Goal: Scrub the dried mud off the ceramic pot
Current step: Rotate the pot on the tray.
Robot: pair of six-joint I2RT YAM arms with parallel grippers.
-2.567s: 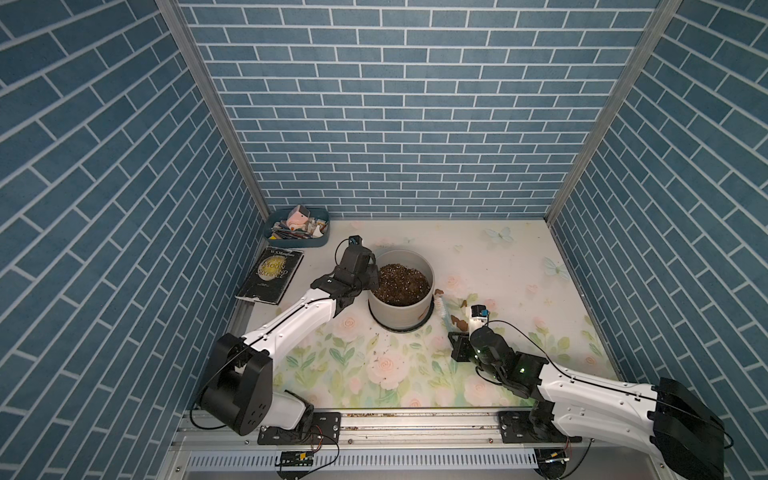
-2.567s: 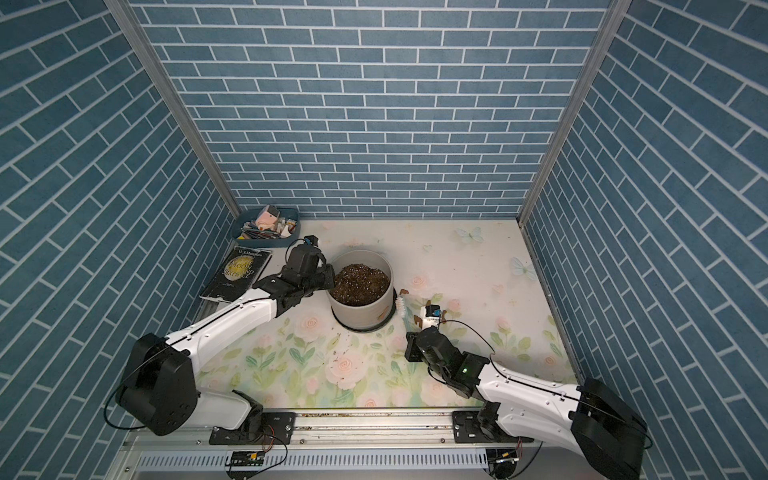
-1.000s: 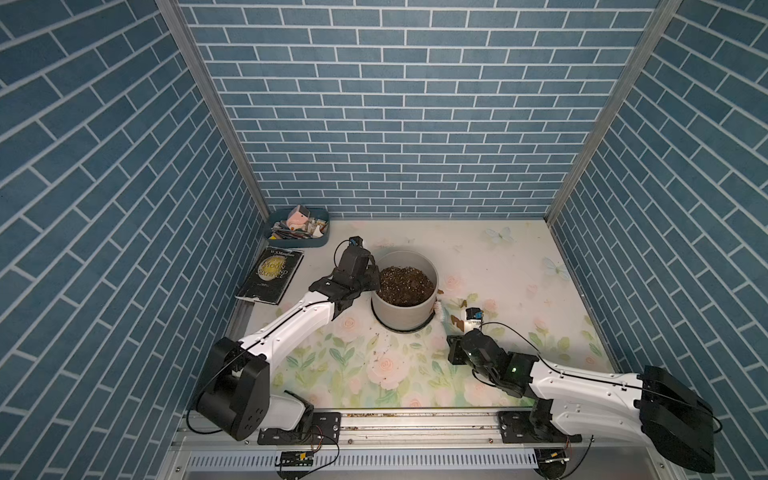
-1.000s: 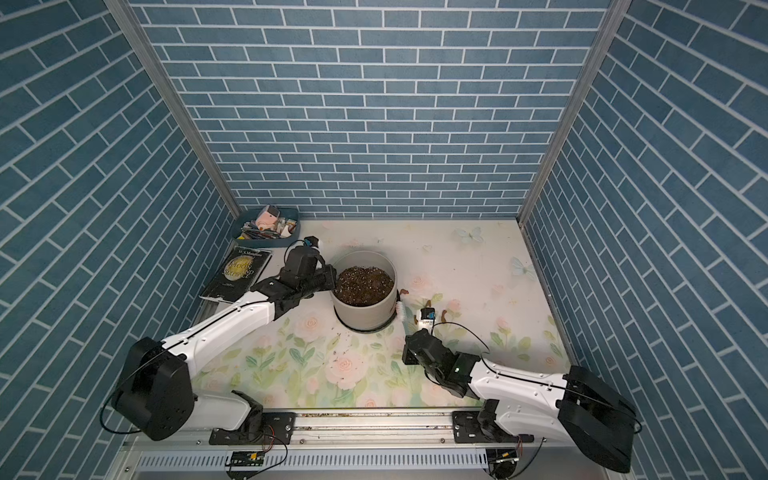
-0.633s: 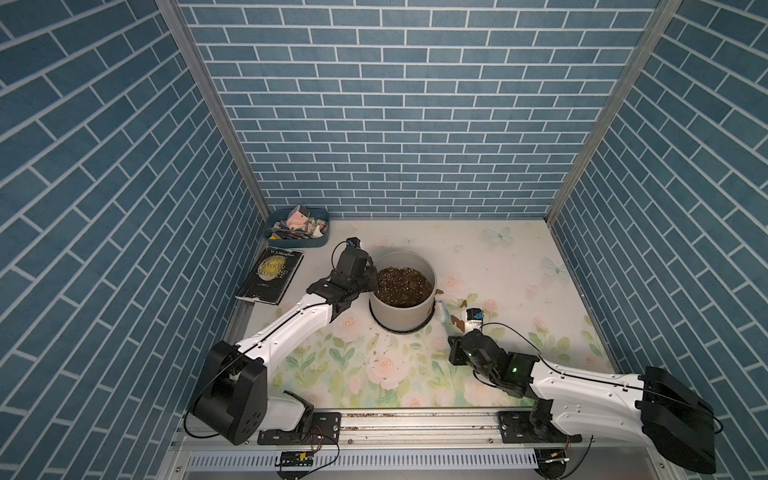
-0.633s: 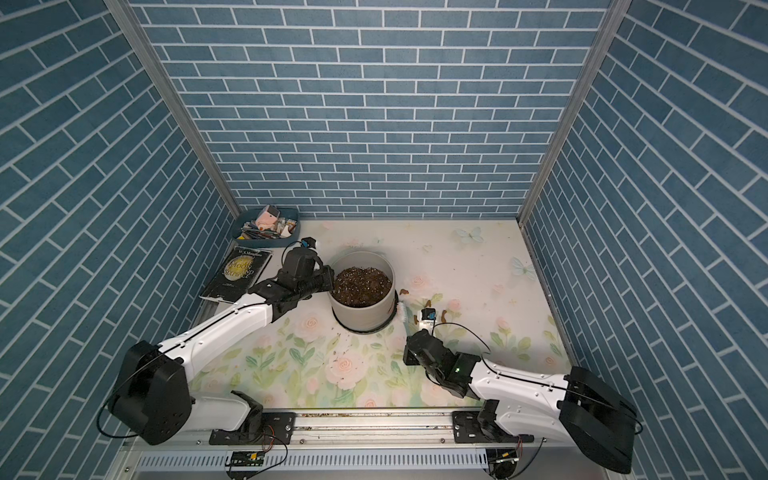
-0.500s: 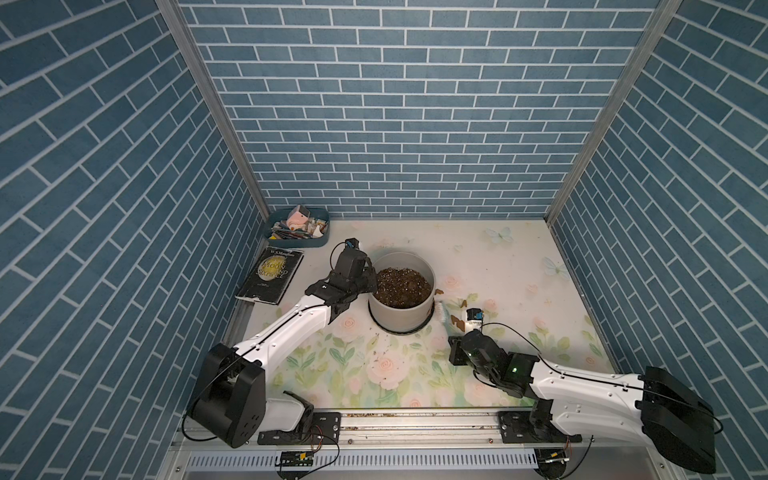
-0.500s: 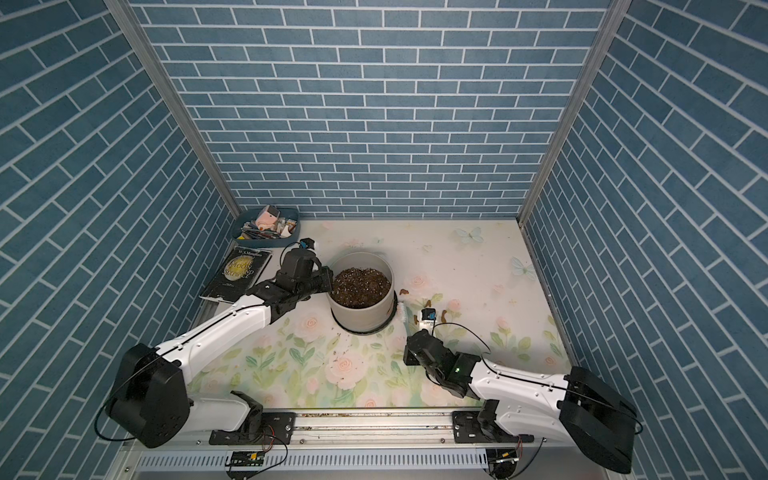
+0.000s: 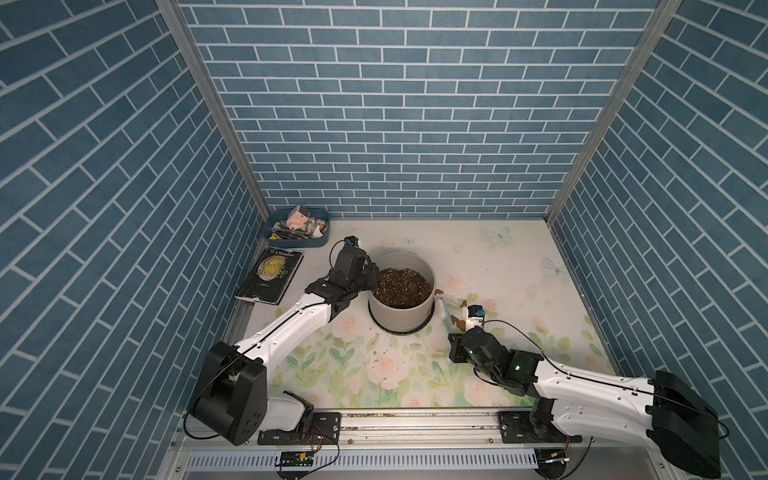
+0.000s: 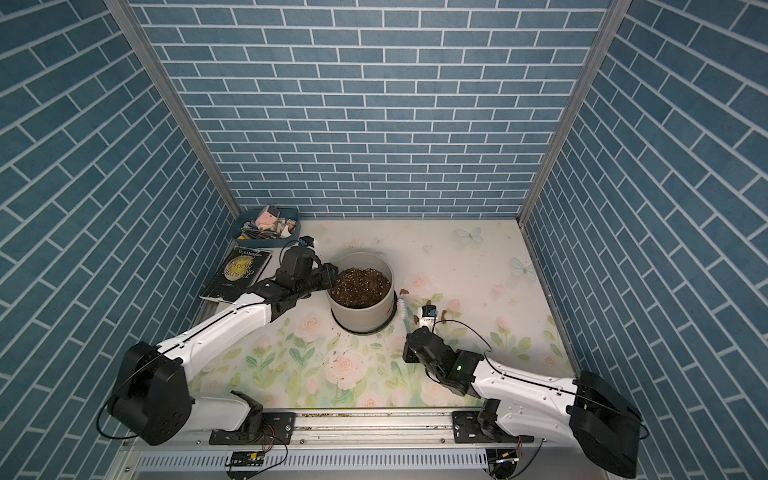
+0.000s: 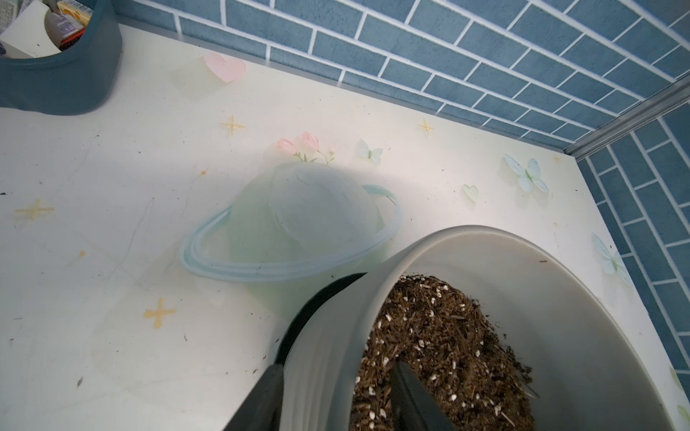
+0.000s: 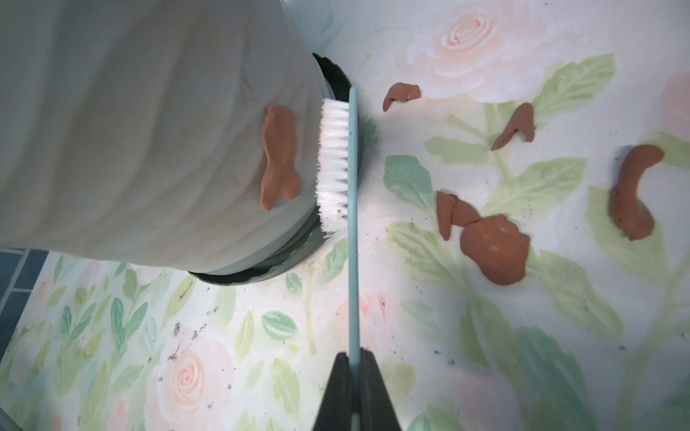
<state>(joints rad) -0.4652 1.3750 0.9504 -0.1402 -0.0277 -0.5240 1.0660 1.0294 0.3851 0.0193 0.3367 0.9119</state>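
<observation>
The ceramic pot point(image 9: 401, 311) point(image 10: 361, 316) is pale grey, full of dark speckled soil, and stands on a black saucer point(image 12: 261, 276). My left gripper point(image 11: 338, 365) point(image 9: 372, 276) straddles its left rim, open. One finger is outside the wall and one is over the soil, with a gap to the wall point(image 11: 325, 336). My right gripper point(image 12: 354, 360) is shut on the light-blue handle of a brush point(image 12: 353, 261) point(image 9: 440, 309). Its white bristles point(image 12: 334, 164) press the pot's wall point(image 12: 149, 130) beside a brown blotch of dried mud point(image 12: 278, 149).
Several brown mud flakes point(image 12: 493, 250) point(image 9: 457, 320) lie on the floral mat right of the pot. A blue tray of clutter point(image 9: 297, 226) point(image 11: 56, 74) sits in the back left corner, with a black book point(image 9: 270, 276) in front of it. Brick walls close three sides.
My left gripper's jaws have spread apart around the pot's rim. The right arm and the brush stay almost still at the pot's right side.
</observation>
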